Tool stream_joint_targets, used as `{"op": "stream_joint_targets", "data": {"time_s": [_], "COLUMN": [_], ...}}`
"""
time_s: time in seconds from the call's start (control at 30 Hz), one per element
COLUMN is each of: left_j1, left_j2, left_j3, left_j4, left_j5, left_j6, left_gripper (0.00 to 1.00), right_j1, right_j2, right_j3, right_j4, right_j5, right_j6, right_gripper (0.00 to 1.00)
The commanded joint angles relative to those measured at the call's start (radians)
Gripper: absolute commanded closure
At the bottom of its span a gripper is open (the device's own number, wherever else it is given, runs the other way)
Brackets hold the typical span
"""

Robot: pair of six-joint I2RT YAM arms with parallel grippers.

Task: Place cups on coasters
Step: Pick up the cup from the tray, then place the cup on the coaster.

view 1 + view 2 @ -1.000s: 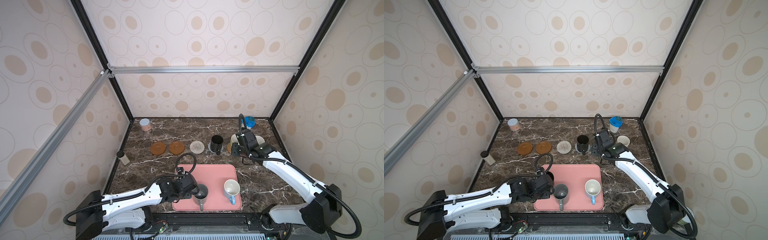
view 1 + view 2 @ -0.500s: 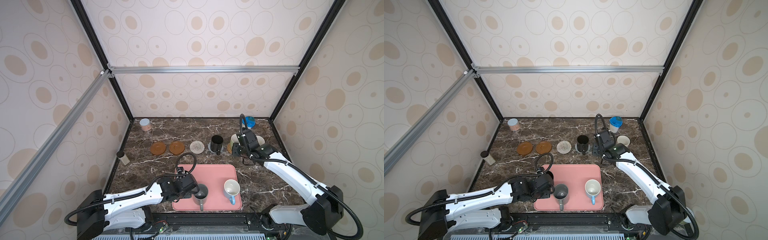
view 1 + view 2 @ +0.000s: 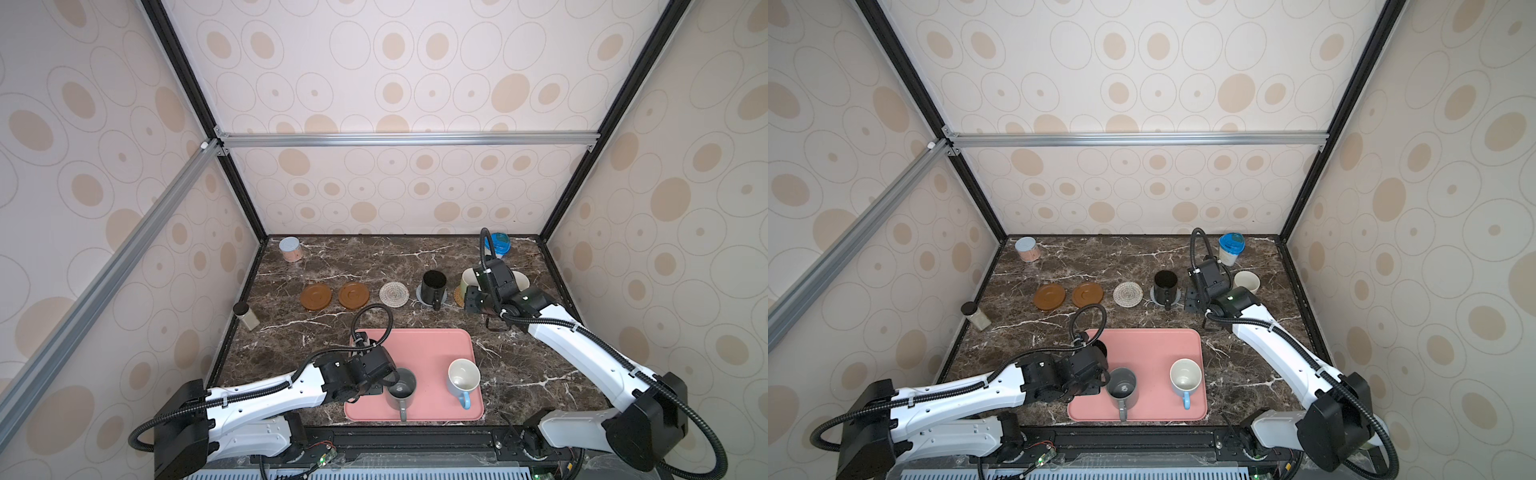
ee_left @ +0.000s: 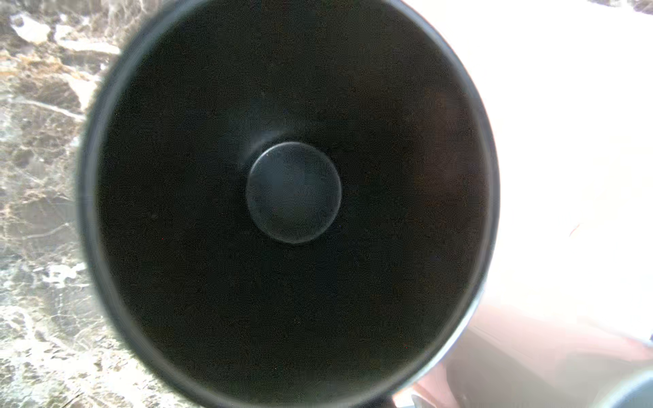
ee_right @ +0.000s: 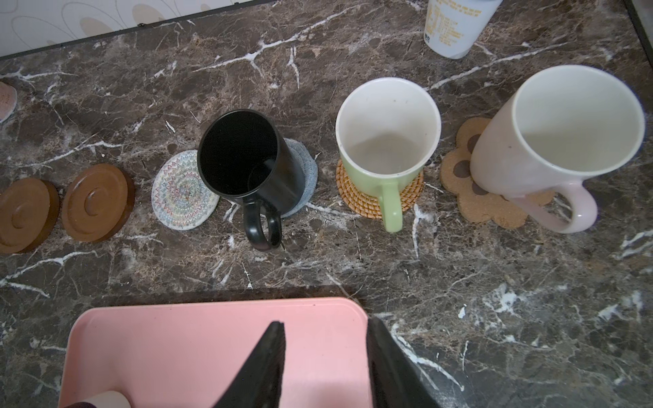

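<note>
— Pincer on the left arm: what state?
— Clenched, at the pink tray's left side. Whether it pinches anything, I cannot tell. Its wrist camera looks straight into a black mug at the tray's left edge.
— And the right pincer?
— Released, nothing between its fingers, hanging above the worktop near the tray's far right corner.
— Where are the cups?
— Two show on the tray: the grey mug, and a white mug with a light blue outside nearer the tray's right edge. Beyond the tray's far edge three stand on coasters: a second black mug on the blue-grey woven coaster, a light green mug on the rattan coaster, and a white-pink mug on the paw-shaped coaster.
— Bare coasters?
— A whitish woven coaster and two brown wooden discs, beyond the tray's far left corner.
</note>
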Motion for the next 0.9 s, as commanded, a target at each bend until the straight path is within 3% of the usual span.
{"op": "stream_joint_targets", "data": {"time_s": [0.0, 0.4, 0.87], "left_j1": [0.009, 0.071, 0.205], "left_j2": [0.001, 0.019, 0.123], "left_j3": [0.08, 0.119, 0.224], "left_j4": [0.014, 0.047, 0.131], "left_j5": [-0.07, -0.076, -0.03], "left_j6": [0.031, 0.107, 0.279], "left_gripper": [0.91, 0.91, 0.92], "right_j1": [-0.007, -0.006, -0.007], "right_j2": [-0.024, -0.031, -0.05], "right_j3": [-0.017, -0.02, -0.026], "right_j4": [-0.019, -0.023, -0.039], "right_j5": [0.019, 0.021, 0.032], "right_j6": [0.014, 0.013, 0.021], "right_gripper": [0.58, 0.58, 0.58]}}
